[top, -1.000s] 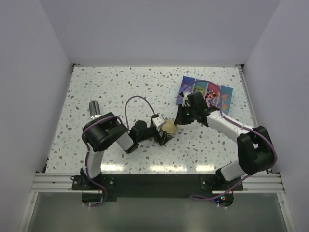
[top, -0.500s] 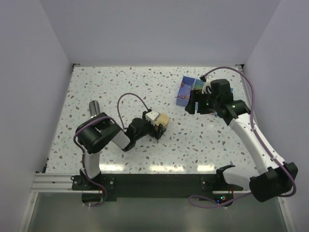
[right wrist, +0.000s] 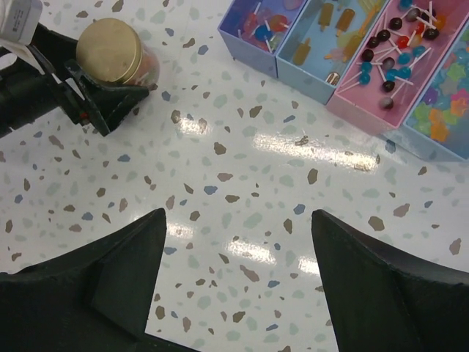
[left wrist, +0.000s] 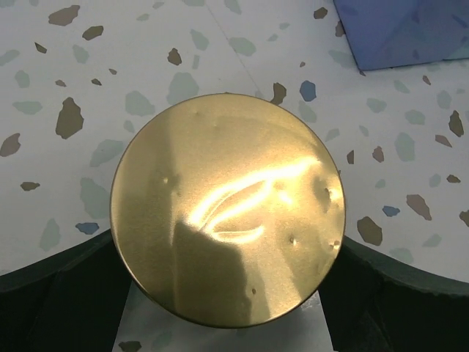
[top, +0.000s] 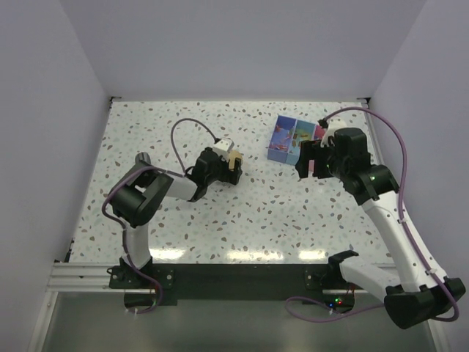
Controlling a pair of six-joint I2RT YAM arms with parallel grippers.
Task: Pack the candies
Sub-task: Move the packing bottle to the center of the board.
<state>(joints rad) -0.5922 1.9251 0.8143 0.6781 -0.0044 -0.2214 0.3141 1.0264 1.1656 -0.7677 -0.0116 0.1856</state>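
You've got candies (right wrist: 381, 34) sitting in the compartments of the box (right wrist: 311, 86) at the far right of the bench (right wrist: 242, 147): sweets on sticks in three of them, bright little shapes in the last. More reddish-orange ones show through the clear side of the jar (right wrist: 110, 50). The gold lid (left wrist: 223, 209) is on the jar, so by my read that jar is filled and closed, and I see no loose candies lying on the bench in these views. What's left, I'd judge, is sliding the jar to its final spot and getting both arms clear, though whether anything else needs packing I can't say from here. Now your left gripper (top: 233, 163): its jaws stand on either side of the jar, close against the body just under the lid. The jar stands out on the bench, well apart from the box. Whether you're squeezing it or only bracketing it, I cannot tell. Your right gripper (right wrist: 236, 220) hangs above the bench near the box with its jaws spread wide, holding nothing, touching nothing.
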